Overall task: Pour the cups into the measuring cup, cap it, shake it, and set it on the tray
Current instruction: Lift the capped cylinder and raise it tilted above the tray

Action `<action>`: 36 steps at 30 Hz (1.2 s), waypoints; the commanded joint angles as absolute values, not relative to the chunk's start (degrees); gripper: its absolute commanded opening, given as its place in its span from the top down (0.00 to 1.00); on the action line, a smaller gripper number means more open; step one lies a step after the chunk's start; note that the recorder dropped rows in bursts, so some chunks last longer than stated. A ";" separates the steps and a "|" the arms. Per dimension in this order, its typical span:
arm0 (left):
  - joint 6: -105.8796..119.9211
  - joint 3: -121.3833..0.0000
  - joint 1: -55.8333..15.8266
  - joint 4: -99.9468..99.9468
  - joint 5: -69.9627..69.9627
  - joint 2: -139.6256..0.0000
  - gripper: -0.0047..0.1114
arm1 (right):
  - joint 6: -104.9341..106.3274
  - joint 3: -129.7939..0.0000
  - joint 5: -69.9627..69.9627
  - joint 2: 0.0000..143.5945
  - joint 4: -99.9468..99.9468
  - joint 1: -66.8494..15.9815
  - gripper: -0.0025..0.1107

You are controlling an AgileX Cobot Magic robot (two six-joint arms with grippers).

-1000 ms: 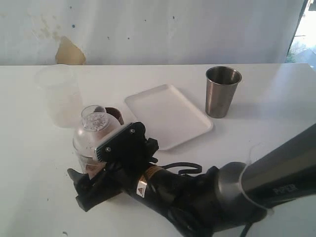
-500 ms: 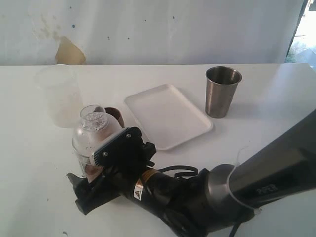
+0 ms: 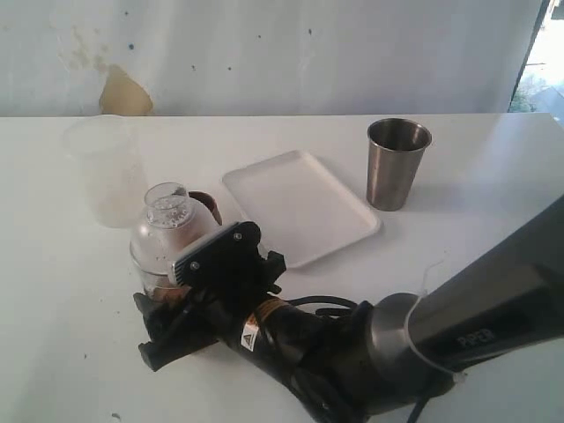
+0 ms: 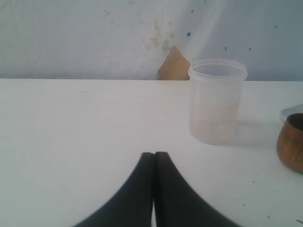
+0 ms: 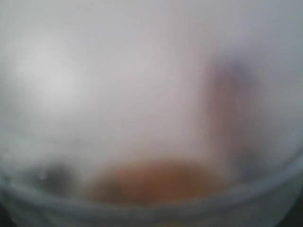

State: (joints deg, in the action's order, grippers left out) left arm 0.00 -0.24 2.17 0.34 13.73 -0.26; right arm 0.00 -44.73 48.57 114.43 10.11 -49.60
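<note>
Where your left gripper (image 4: pixel 154 163) hangs: well above the worktop (image 4: pixel 71 123), jaws pressed together.
Right gripper (image 3: pixel 154 330): at the measuring cup (image 3: pixel 163 251) foot; its jaws pinch it (wrist view is all blur).
Cup itself: upright left of the tray (image 3: pixel 300 204), domed lid (image 3: pixel 169 216) on, brown stuff inside.
Wooden cup (image 3: pixel 208 204): just behind it.
Steel tumbler (image 3: pixel 397 163): right of tray, apart.
Frosted beaker (image 3: pixel 104 172): behind, further left.

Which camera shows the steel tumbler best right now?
Exterior view: the steel tumbler stands whole, upright and unobstructed beside the tray. The left wrist view misses it; the right wrist view is only blur.
</note>
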 commanded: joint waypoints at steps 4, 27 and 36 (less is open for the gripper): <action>0.00 0.00 2.14 0.44 13.27 0.00 0.96 | 0.00 -44.89 48.98 112.56 10.34 -49.62 0.97; 0.00 0.00 2.14 0.44 13.27 0.00 0.96 | 4.66 -60.16 23.52 94.00 12.61 -46.92 0.98; 0.00 0.00 2.14 0.44 13.27 0.00 0.96 | 21.71 -61.25 29.78 94.45 38.11 -47.99 0.98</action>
State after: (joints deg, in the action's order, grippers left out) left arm 0.00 -0.24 2.17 0.34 13.73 -0.26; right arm 22.11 -60.37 21.82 95.23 30.92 -49.42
